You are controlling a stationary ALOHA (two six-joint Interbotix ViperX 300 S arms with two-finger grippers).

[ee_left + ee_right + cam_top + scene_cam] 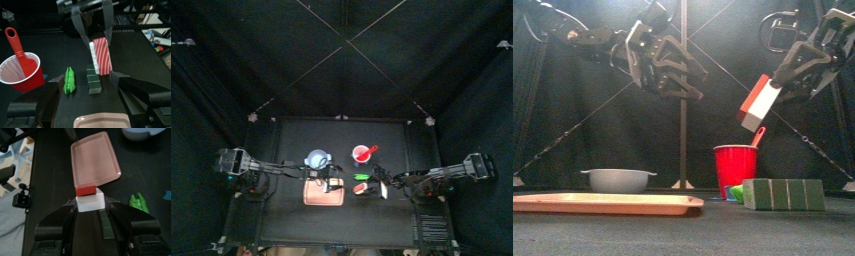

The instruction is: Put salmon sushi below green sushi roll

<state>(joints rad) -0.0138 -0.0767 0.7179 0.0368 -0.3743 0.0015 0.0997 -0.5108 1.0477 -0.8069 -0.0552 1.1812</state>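
My right gripper [89,204] is shut on the salmon sushi [88,197], a small red-and-white piece. In the front view it holds the piece [759,103] tilted, high above the table, over the red cup. The green sushi roll [69,80], a dark green block, lies on the table beside a tiny bright green piece; it also shows in the front view [736,192] and the right wrist view [139,202]. My left gripper [89,82] is open and empty, raised [671,66] above the table's middle, facing the held salmon sushi [101,55].
A red cup [735,171] with a red spoon stands behind the green pieces. A pale pink square board [607,203] lies at the front left. A bluish-grey bowl [619,180] stands behind it. In the top view the board [326,194] is left of the green pieces.
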